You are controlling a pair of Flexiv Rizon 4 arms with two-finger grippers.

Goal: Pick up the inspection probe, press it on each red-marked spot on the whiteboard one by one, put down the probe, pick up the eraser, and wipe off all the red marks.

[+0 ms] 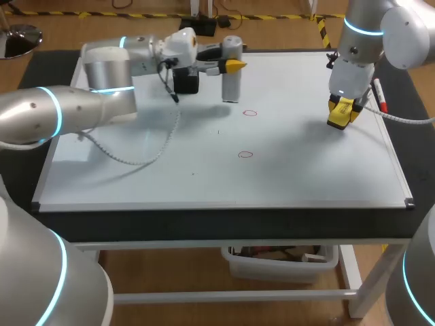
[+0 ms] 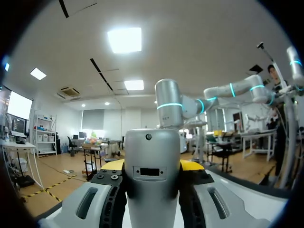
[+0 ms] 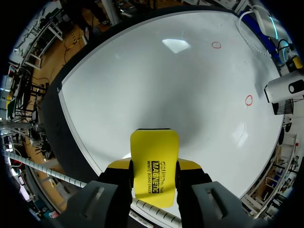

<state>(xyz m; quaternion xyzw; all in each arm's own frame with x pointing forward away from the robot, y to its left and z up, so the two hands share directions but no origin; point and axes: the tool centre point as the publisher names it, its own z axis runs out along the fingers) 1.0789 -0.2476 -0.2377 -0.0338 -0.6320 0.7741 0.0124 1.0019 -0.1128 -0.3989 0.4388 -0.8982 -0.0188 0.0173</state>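
My left fingers [image 1: 234,66] are closed on the inspection probe [image 2: 152,175], a silver cylinder clamped from both sides between the yellow tips. In the head view the probe is held upright at the far edge of the whiteboard [image 1: 136,170], with the fingers reaching it sideways near its upper part. Its lower end is in the air, above the board surface. My right fingers [image 1: 342,109] are closed on the eraser [image 3: 154,166], a yellow block gripped from both sides and projecting ahead of the tips. The eraser sits over the right part of the whiteboard. Contact with the surface cannot be confirmed. Two small red rings are drawn on the board, both between the two arms: the far red mark [image 1: 250,113] appears near the probe's lower end but apart from it, and the near red mark [image 1: 245,155] lies closer to the front edge. Both are well apart from the eraser. A marker pen [image 1: 379,95] lies at the board's right edge, beside my right arm. The whiteboard lies flat on the dark worktop [image 1: 224,221].
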